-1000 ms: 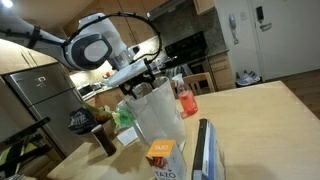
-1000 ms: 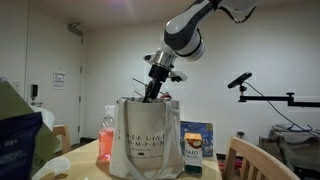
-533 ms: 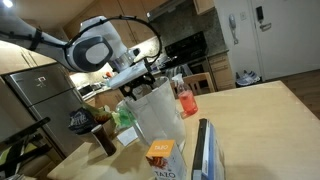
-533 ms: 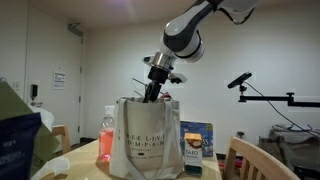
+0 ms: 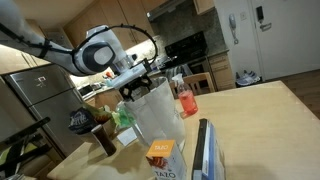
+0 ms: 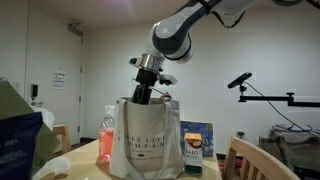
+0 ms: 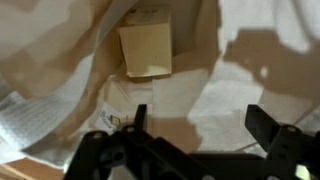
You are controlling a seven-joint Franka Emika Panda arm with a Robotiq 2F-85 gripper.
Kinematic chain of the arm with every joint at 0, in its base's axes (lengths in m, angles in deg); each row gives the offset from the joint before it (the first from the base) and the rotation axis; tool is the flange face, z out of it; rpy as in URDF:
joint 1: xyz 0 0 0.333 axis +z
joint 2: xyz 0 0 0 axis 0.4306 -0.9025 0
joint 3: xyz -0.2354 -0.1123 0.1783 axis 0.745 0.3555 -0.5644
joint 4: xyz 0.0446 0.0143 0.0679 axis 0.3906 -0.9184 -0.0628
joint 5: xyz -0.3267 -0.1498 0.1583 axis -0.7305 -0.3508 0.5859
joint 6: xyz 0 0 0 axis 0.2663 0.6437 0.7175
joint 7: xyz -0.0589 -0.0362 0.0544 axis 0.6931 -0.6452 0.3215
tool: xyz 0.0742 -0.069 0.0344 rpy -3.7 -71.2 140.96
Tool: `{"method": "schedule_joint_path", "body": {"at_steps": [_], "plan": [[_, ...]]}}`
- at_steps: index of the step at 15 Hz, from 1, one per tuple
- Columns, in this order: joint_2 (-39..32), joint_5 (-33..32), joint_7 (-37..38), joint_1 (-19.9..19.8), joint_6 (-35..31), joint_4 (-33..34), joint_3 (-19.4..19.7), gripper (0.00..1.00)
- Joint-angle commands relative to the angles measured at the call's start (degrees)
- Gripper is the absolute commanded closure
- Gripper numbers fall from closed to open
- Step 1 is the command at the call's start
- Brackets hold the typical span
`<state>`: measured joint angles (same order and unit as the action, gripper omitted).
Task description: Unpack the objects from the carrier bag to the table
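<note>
Where the whitish, crinkly carrier bag (image 5: 160,118) stands on your worktop (image 5: 260,115), your gripper (image 5: 140,88) dips into its mouth in both exterior views. Wrist view: jaws spread wide, empty, above a small tan cardboard box (image 7: 146,50) lying inside.

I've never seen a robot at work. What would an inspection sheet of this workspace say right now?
Surface: table, light wood.
Job's things: carrier bag upright; tan box inside it; orange carton, blue-and-white package and green bundle outside, beside it.
Clutter: red-pink bottle, dark mug.
Grippers: pincer open, in the bag's mouth, holding nothing.
Cables: dark cable arcs over the arm.
Surroundings: kitchen with fridge; chair.
</note>
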<state>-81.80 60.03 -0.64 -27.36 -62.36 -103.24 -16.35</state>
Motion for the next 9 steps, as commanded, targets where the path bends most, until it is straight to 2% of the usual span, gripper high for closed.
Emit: {"method": "schedule_joint_path", "body": {"at_steps": [1,9], "plan": [[-2.8,-2.7,1.8,2.0,5.5,6.3,0.8,0.0],[-5.2,-2.9,1.2,3.2,9.8,12.6,0.6,0.0]]}}
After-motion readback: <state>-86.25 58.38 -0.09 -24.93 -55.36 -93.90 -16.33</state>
